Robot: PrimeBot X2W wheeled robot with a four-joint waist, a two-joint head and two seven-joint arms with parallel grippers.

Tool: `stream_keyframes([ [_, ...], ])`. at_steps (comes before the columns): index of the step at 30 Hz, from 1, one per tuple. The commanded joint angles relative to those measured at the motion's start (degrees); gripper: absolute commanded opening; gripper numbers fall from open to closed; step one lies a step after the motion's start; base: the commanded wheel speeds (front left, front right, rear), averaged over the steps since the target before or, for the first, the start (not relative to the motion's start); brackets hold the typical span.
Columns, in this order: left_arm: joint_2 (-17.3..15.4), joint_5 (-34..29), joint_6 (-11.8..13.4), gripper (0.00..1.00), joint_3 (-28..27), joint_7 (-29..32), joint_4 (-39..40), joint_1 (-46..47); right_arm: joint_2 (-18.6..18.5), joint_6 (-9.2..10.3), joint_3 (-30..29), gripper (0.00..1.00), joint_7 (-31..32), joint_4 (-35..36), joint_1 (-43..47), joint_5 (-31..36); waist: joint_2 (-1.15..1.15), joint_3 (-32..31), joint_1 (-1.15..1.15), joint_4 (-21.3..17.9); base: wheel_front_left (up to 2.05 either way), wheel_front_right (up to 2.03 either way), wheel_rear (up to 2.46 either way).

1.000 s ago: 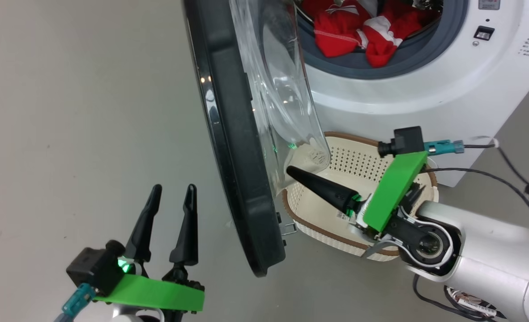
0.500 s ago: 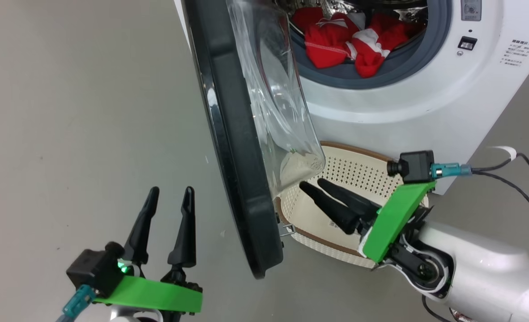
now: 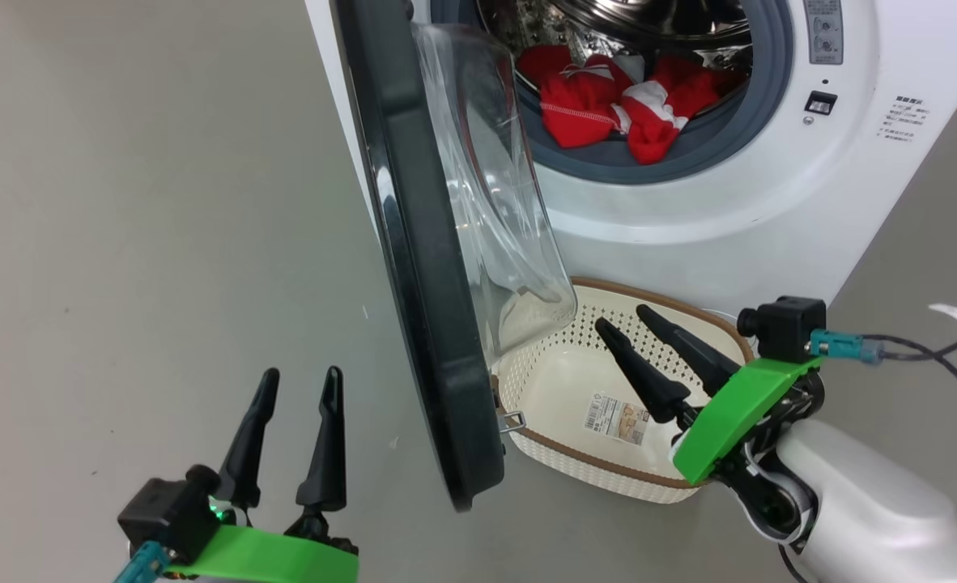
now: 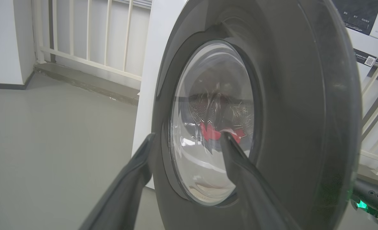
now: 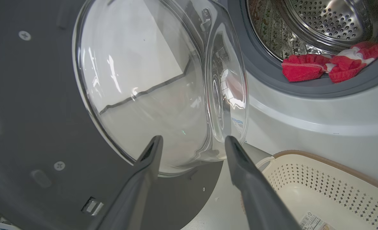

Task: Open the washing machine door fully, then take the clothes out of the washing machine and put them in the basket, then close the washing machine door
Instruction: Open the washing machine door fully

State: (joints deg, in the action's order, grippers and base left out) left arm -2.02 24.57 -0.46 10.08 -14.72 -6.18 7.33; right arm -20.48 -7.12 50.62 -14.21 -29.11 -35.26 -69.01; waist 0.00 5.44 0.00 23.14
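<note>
The washing machine door (image 3: 414, 267) stands swung out edge-on, black rim with a clear glass bowl (image 5: 150, 89). Red clothes (image 3: 608, 109) with white trim lie at the drum mouth of the white washing machine (image 3: 737, 194); they also show in the right wrist view (image 5: 329, 65) and through the door glass (image 4: 216, 132). The cream basket (image 3: 527, 441) stands on the floor below the opening. My right gripper (image 3: 624, 316) is open and empty over the basket, fingers pointing toward the glass bowl. My left gripper (image 3: 300, 376) is open on the door's outer side, apart from it.
Grey floor (image 3: 138, 210) stretches left of the door. Black cables (image 3: 932, 356) trail at the right beside the machine. A white railing (image 4: 90, 35) and wall stand behind the machine.
My right gripper went from shut to open and drew back from the glass bowl toward the basket's right side. The head camera has tilted up, showing more of the drum. The left gripper stayed put.
</note>
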Motion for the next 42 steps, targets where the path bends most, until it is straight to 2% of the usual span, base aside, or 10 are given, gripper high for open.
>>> stream_keyframes([
  [1, -0.9, -0.8, 0.3, 1.0, -2.1, -0.3, 1.5, 0.4, 1.2, -0.36, -2.4, 1.0, -0.8, 0.6, 2.2, 3.6, 0.0, -0.3, 0.0, -0.2, 0.0, 0.0, 0.0],
  [6, -0.9, -1.5, 0.1, 1.0, -2.4, -0.3, 2.1, 0.0, 5.4, -0.36, -13.6, 1.0, -0.8, 1.0, 8.0, 16.4, 0.0, -0.6, 0.0, -0.4, 0.0, 0.0, 0.0],
  [13, -0.9, -2.0, -0.7, 1.0, -3.0, -0.3, 3.9, -0.4, 12.7, -0.36, -29.3, 1.0, -0.8, 6.2, 16.1, 32.4, 0.0, -0.3, 0.0, -0.7, 0.0, 0.0, 0.0],
  [17, -0.9, -2.8, -0.6, 1.0, -3.3, -0.3, 4.2, -0.3, 15.4, -0.36, -36.0, 1.0, -0.8, 10.0, 19.2, 43.0, 0.0, -0.2, 0.0, -0.9, 0.0, 0.0, 0.0],
  [22, -0.9, -3.2, -0.3, 1.0, -3.5, -0.3, 4.4, -0.2, 17.3, -0.36, -40.9, 1.0, -0.8, 14.7, 23.0, 51.3, 0.0, -0.1, 0.0, -0.9, 0.0, 0.0, 0.0],
  [26, -0.9, -3.3, -0.3, 1.0, -3.5, -0.3, 4.1, -0.2, 17.5, -0.36, -41.4, 1.0, -0.8, 16.3, 24.8, 53.8, 0.0, -0.1, 0.0, -0.9, 0.0, 0.0, 0.0],
  [30, -0.9, -3.0, -0.1, 1.0, -3.3, -0.3, 3.6, -0.4, 17.6, -0.36, -40.4, 1.0, -0.8, 17.9, 26.3, 50.7, 0.0, 0.1, 0.0, -1.1, 0.0, 0.0, 0.0],
  [40, -0.9, -3.0, 0.2, 1.0, -3.1, -0.3, 2.8, 0.0, 17.6, -0.36, -39.4, 1.0, -0.8, 18.1, 26.3, 50.7, 0.0, 0.1, 0.0, -1.0, 0.0, 0.0, 0.0],
  [41, -0.9, -3.1, 0.2, 0.92, -3.0, -0.3, 2.6, 0.0, 17.6, -0.36, -39.4, 1.0, -0.8, 18.1, 26.3, 50.7, 0.0, 0.0, 0.0, -1.0, 0.0, 0.0, 0.0],
  [42, -0.9, -3.3, 0.1, 0.46, -2.9, -0.3, 2.4, 0.0, 17.6, -0.36, -39.4, 1.0, -0.8, 17.9, 26.4, 50.5, 0.0, 0.0, 0.0, -1.0, 0.0, 0.0, 0.0],
])
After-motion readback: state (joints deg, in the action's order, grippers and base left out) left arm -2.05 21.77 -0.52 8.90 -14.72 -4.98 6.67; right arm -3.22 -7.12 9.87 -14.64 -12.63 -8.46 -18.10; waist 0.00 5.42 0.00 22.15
